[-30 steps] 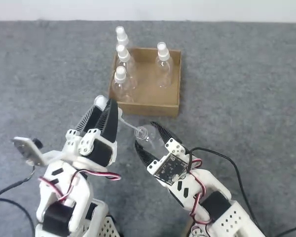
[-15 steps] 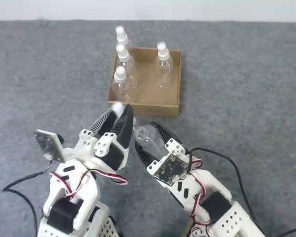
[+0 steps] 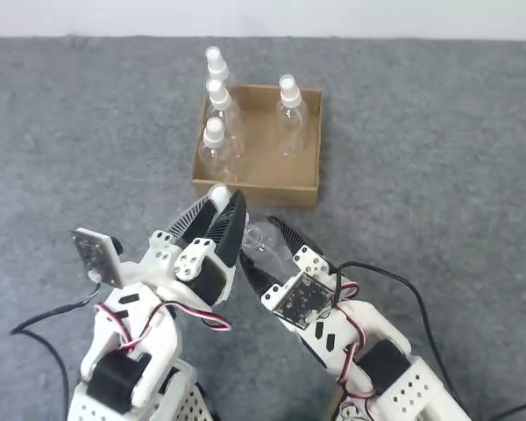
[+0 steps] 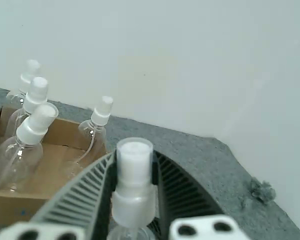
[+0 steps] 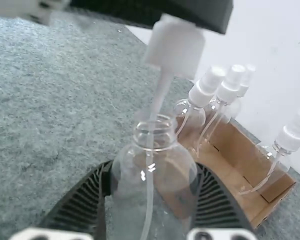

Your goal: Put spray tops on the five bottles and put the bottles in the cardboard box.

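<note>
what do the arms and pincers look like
The left arm and right arm are white shells with black motor blocks. The left pincer and right pincer have black ribbed fingers. Red, white and black wires loop at each wrist.

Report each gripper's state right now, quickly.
Left gripper: closed on a spray top.
Right gripper: closed on a bottle with no top seated yet.

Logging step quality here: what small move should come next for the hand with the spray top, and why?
Probably lower the left hand straight down: the spray top hangs above the open bottle held by the right hand, its tube already inside the bottle.
</note>
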{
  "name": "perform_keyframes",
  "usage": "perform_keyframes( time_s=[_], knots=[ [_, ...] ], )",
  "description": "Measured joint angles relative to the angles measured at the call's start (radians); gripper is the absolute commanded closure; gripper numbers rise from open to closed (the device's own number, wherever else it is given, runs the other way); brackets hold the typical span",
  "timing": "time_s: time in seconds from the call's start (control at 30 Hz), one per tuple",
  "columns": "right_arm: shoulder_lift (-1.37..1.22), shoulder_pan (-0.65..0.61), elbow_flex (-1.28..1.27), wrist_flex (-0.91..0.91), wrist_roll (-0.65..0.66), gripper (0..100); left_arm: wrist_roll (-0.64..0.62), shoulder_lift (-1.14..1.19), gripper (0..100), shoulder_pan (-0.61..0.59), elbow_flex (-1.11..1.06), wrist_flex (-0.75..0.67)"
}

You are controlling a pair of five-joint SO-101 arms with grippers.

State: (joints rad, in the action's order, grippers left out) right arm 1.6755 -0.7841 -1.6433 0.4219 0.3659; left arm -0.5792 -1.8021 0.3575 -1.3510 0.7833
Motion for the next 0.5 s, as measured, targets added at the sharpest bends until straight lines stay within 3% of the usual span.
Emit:
perform_keyframes(
  time_s=[0.2,0.5],
  knots=[
    [0.000,0.000,0.000,0.000,0.002,91.9,0.110,0.000,88,0.003,0.000,0.064],
    [0.000,0.031,0.000,0.000,0.000,91.9,0.126,0.000,87,0.078,0.000,0.124]
  ],
)
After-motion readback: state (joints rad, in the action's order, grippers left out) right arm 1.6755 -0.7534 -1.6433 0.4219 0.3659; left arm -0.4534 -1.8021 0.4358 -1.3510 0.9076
